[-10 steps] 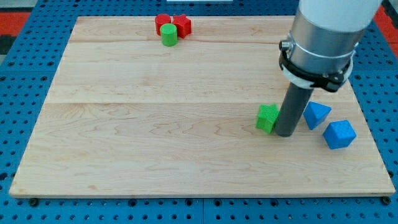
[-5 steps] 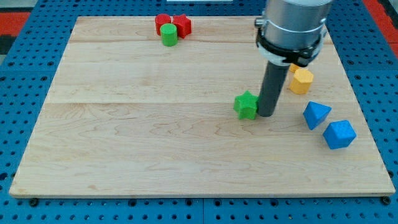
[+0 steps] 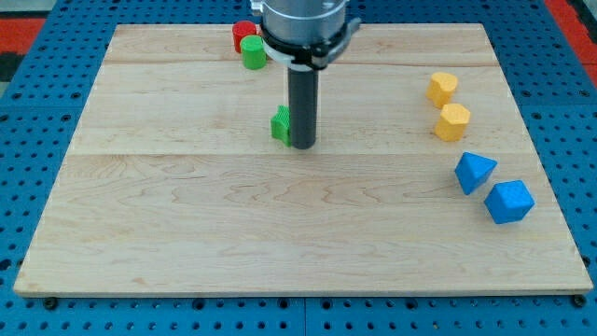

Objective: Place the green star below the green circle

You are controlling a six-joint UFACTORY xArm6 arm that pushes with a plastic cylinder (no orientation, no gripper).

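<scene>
Camera view, mid-push by the look of it: tool [image 3: 301,103] planted on the worktop [image 3: 187,215] with my tip [image 3: 301,146] right up against the green star [image 3: 280,124], which sits touching the tool's left side in the view and half hidden behind it. Nothing to spread or pinch here (just a plain rod), so simply leaning on the star's side.

Green circle [image 3: 253,52] up and slightly left of the tool, near the view's top, next to a red block [image 3: 244,31]. Star already lower than the circle but a bit off to the right of its line. Probably needs a short nudge leftward next, from here at the star's right edge, gently, to avoid spinning it away.

Can't tell which way the star points, too much covered. No real long axis on a star anyway.

Yellow blocks [image 3: 443,88] and blue blocks [image 3: 475,173] well off to the tool's right, out of the way.
</scene>
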